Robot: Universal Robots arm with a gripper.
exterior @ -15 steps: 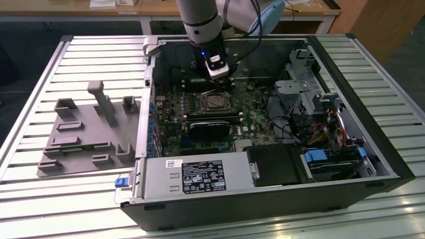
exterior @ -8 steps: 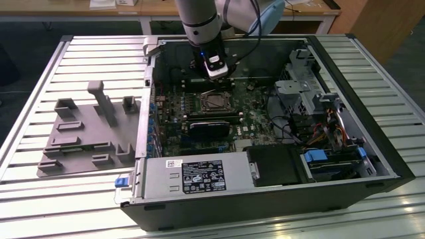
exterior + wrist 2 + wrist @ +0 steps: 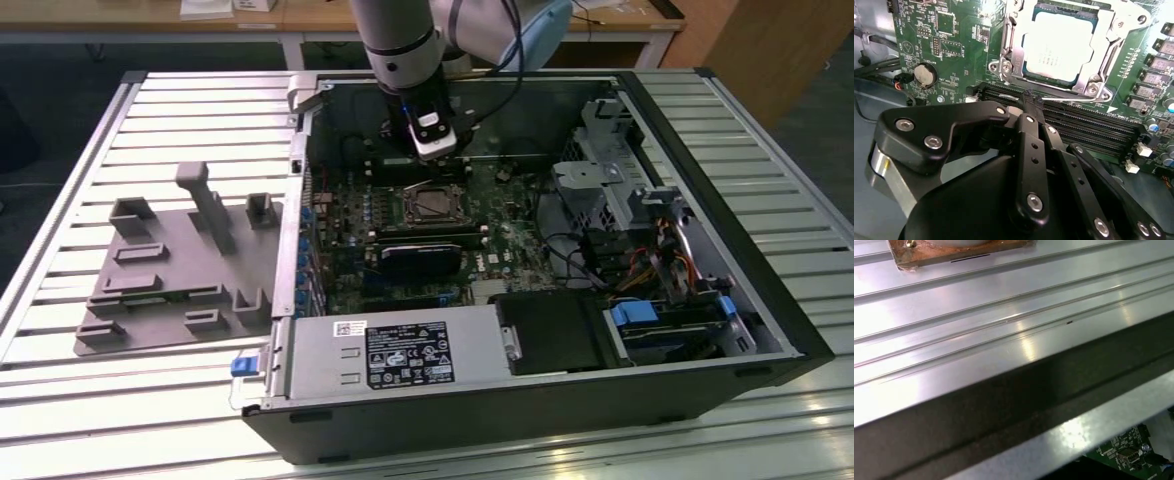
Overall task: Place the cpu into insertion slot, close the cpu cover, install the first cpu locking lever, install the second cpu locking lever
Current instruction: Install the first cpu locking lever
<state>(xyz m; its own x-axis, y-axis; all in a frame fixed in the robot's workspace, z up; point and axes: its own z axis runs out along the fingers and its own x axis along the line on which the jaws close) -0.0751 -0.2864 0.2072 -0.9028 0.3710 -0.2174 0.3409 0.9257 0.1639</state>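
1. in the exterior view, low inside the open computer case (image 3: 534, 425): the hand (image 3: 431, 158), at the end of the grey arm (image 3: 398, 40), over the green motherboard (image 3: 347, 215).
2. just beyond the insertion slot (image 3: 411, 206), on its side farther from the camera.
3. as to the hand's state, in the second wrist view: looks closed, gripping nothing.
4. tip close over the long black memory slots (image 3: 1094, 131) next to the socket; touching them or not, cannot tell.
5. as to the cpu (image 3: 1056, 45): seated flat in the slot, silver-grey top showing through the window of the cpu cover (image 3: 1015, 47).
6. as to that cover: down flat around the chip, apart from the hand.
7. elsewhere on the board: a round coin cell (image 3: 925, 75), and a black fan card (image 3: 420, 262) on the slot's nearer side.
8. at the case's near edge: a grey power supply (image 3: 387, 350).
9. beside the case, at the exterior view's left, on the slatted metal worktop (image 3: 107, 420): a grey moulded fixture tray (image 3: 160, 290).
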